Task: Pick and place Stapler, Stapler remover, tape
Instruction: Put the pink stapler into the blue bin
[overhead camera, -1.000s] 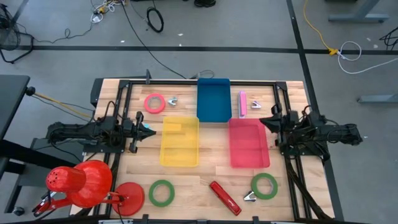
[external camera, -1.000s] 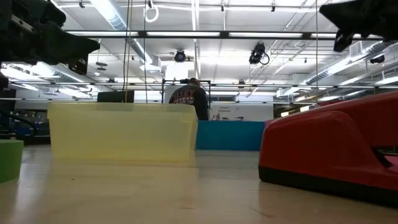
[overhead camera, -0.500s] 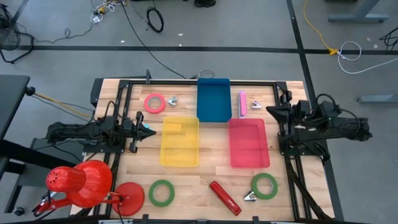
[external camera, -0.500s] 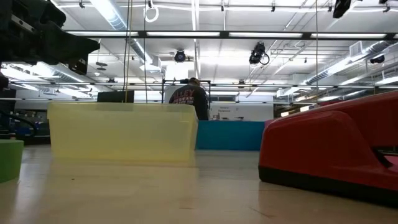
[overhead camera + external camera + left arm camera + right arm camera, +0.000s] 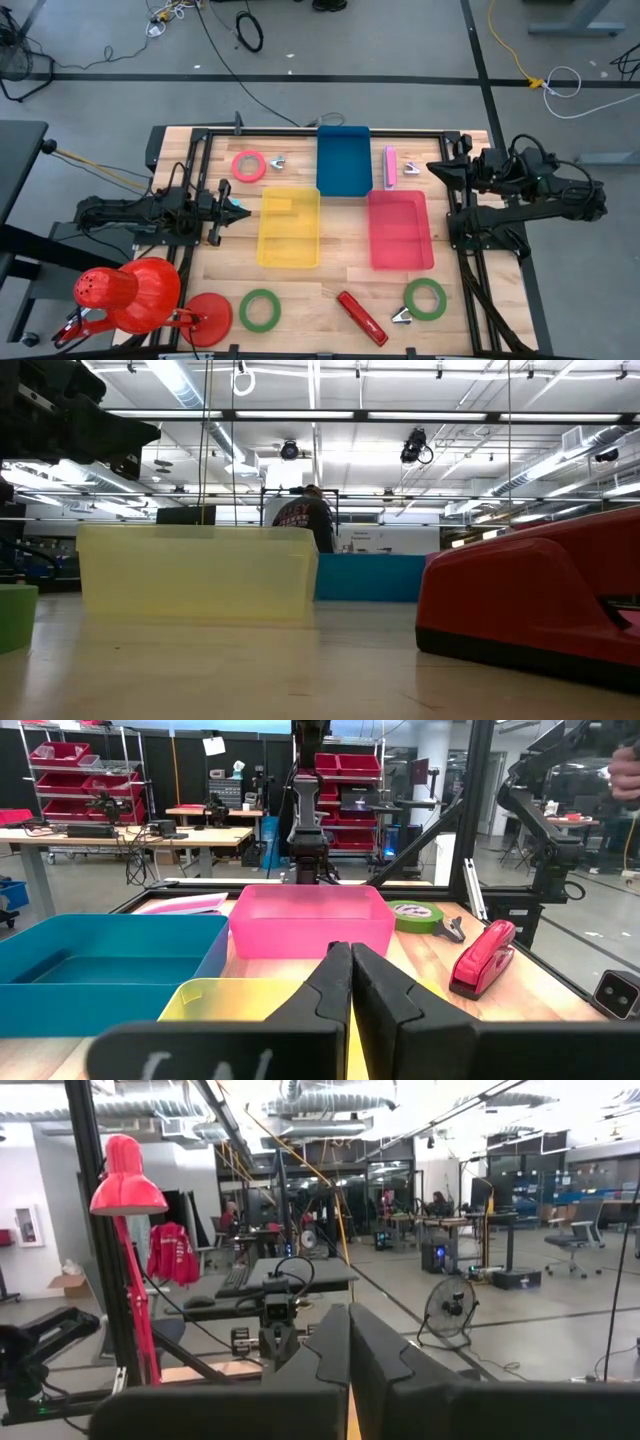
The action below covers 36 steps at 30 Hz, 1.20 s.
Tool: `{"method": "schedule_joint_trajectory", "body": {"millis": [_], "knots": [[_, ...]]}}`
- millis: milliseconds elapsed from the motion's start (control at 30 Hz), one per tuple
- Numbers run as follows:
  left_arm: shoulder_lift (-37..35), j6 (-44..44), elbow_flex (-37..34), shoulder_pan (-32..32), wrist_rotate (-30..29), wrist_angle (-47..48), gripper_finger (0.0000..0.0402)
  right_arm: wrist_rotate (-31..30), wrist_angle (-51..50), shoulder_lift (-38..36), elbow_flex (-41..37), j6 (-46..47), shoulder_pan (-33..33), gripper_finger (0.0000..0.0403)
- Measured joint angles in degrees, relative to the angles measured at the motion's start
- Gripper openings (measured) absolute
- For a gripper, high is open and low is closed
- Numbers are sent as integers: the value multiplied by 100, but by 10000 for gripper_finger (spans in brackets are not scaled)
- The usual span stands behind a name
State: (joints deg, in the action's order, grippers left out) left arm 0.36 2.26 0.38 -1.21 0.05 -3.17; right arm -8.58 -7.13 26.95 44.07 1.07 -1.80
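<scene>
From above, the left gripper (image 5: 236, 211) waits at the table's left edge, fingers pressed together and empty, pointing at the yellow bin (image 5: 290, 228). The right gripper (image 5: 432, 166) sits at the right edge, level with the blue bin (image 5: 343, 160), also closed on nothing. A pink bin (image 5: 400, 230) lies just right of the yellow one. The red stapler (image 5: 361, 317) lies near the front edge, between a green tape roll (image 5: 260, 309) and a second green roll (image 5: 425, 298) with a staple remover (image 5: 401, 317) just beside it. A pink tape roll (image 5: 249, 165) and another remover (image 5: 277, 162) lie left of the blue bin; a pink stapler (image 5: 390, 166) and a third remover (image 5: 412, 168) lie to its right. A red lamp (image 5: 135, 296) stands at the front left corner.

At table height, the red stapler (image 5: 530, 600) fills the right side, the yellow bin (image 5: 197, 573) stands behind, and a person (image 5: 304, 517) shows far off.

Past the left wrist, closed fingers (image 5: 335, 982) point over the yellow bin (image 5: 240, 998) toward the pink bin (image 5: 310, 919), with the stapler (image 5: 482, 956) and a green roll (image 5: 416, 914) beyond.

Past the right wrist, closed fingers (image 5: 338, 1342) face the opposite arm.
</scene>
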Motion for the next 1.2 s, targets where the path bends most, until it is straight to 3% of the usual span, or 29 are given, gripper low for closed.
{"method": "schedule_joint_trajectory", "body": {"millis": [533, 633, 800, 1200], "knots": [[-2, 2, 2, 0, -2, 1, 16, 0, -502, 478, 57, 597, 0, 3], [-1, 2, 1, 1, 0, 1, 16, -274, -488, 642, 60, 571, 69, 2], [-1, 2, 1, 0, 0, 0, 16, -761, -498, 760, 57, 304, 356, 2], [-2, 0, 1, 1, 0, 1, 16, -855, -813, 1094, 57, 587, 1462, 2]]}}
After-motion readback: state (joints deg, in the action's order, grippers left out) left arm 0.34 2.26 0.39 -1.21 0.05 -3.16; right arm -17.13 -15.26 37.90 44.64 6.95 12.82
